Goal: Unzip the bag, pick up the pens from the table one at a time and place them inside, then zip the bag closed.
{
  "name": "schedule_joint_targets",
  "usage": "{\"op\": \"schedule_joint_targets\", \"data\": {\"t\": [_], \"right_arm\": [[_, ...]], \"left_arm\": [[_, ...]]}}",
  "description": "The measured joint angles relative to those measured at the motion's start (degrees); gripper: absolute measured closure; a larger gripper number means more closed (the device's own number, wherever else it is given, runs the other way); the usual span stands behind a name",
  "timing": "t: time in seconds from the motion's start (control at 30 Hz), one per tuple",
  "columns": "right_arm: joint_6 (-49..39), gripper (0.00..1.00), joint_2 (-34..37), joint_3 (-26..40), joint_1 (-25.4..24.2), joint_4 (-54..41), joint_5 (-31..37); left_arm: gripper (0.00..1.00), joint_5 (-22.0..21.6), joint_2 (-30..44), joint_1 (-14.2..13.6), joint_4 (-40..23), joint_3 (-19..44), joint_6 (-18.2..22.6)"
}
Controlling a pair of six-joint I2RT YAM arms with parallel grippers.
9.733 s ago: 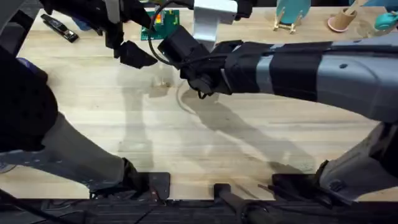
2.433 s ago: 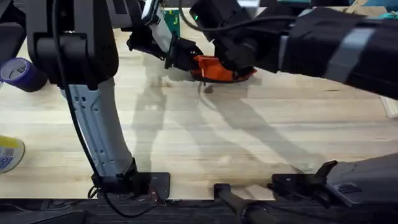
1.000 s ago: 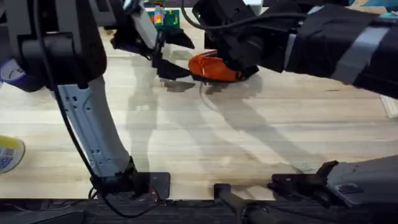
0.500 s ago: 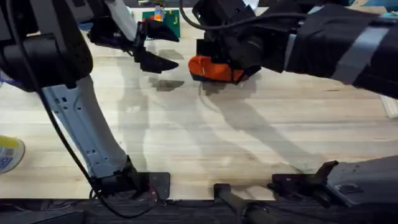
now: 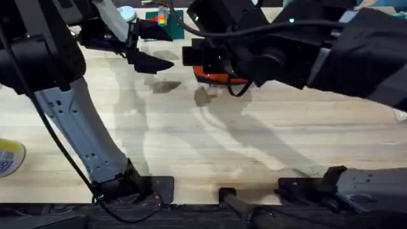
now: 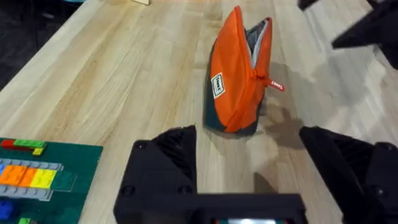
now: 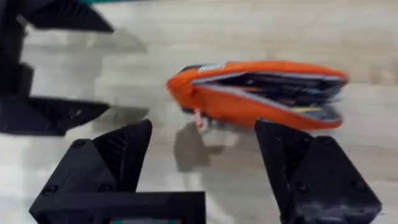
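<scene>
Both grippers are now clear of the bag (image 6: 239,78), which is lying unzipped on the counter (image 5: 191,146) at 12 o'clock. Left gripper (image 6: 249,155) is hovering at 11 o'clock, wide open and empty; right gripper (image 7: 202,146) is hanging open over the bag, also empty.

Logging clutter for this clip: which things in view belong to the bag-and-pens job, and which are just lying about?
Job:
- bag, standing unzipped on the table
- dark items inside the bag, probably pens; too blurred to be sure
- left gripper and right gripper, both open and apart from the bag

Lying about:
- green brick plate
- tape roll
</scene>
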Motion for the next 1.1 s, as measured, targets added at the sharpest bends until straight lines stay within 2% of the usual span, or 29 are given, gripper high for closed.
{"op": "schedule_joint_targets", "data": {"t": [0.17, 0.4, 0.9, 1.1], "right_arm": [[3.4, 0.005, 0.0, 0.0, 0.0, 0.0, -4.7], [6.8, 0.005, 0.2, 0.0, 0.1, 0.1, -7.8], [8.2, 0.005, 8.6, 0.0, 0.1, 5.6, -9.0], [8.3, 0.005, 9.8, 0.0, -1.3, 6.7, -9.2]], "left_arm": [[0.004, 0.0, 0.0, 0.5, 0.0, 0.0, 0.0], [0.006, 0.0, 0.0, 1.6, 0.0, 0.0, 0.0], [0.006, 1.1, 0.0, 1.7, 0.0, 0.0, 0.0], [0.006, 1.1, 0.0, 1.7, 0.0, 0.0, 0.0]]}}
